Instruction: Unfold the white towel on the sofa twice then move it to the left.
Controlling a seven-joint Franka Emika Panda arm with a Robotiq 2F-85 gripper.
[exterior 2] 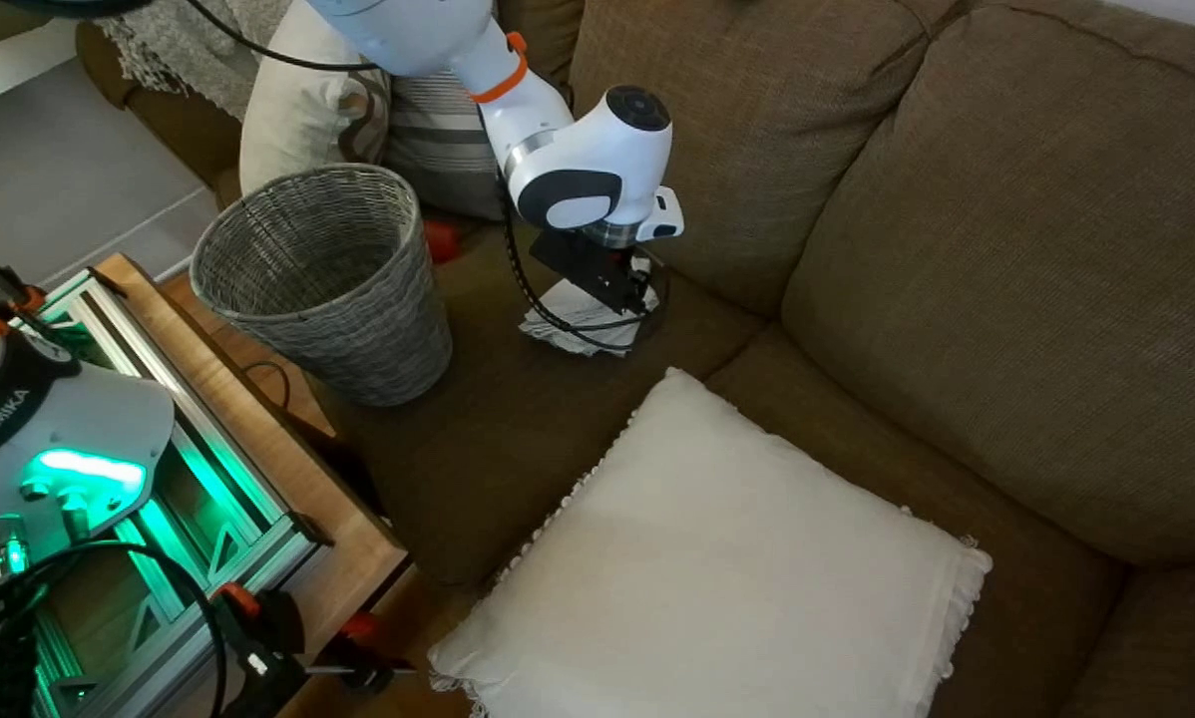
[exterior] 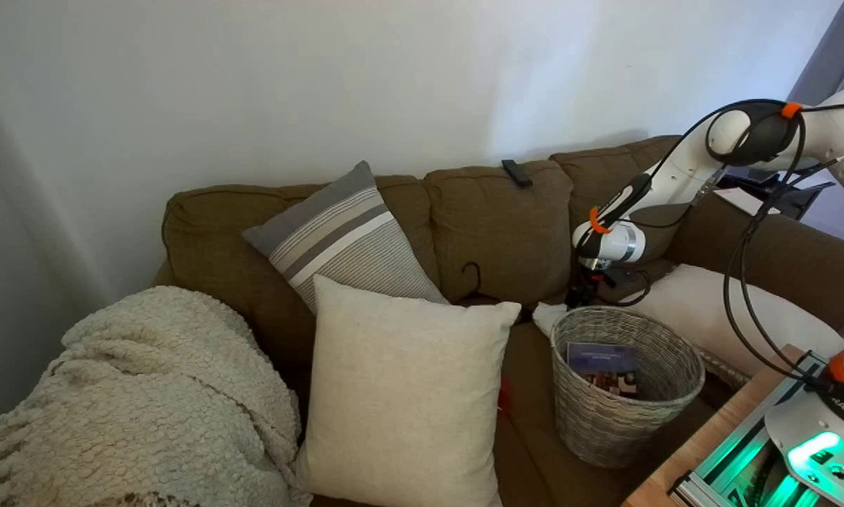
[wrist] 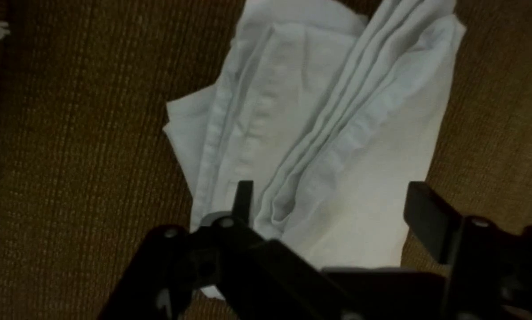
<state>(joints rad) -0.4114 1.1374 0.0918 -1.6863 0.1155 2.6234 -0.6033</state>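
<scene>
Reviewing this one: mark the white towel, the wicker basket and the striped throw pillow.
White towel (wrist: 323,129): in the wrist view, on its folded layers.
Wicker basket (exterior: 609,426): in an exterior view, on its outer wall.
Striped throw pillow (exterior: 343,236): in an exterior view, on its broad stripes.

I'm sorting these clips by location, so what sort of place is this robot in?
Probably a living room in a home: there's a brown sofa, a striped cushion and a fluffy cream blanket.
</scene>
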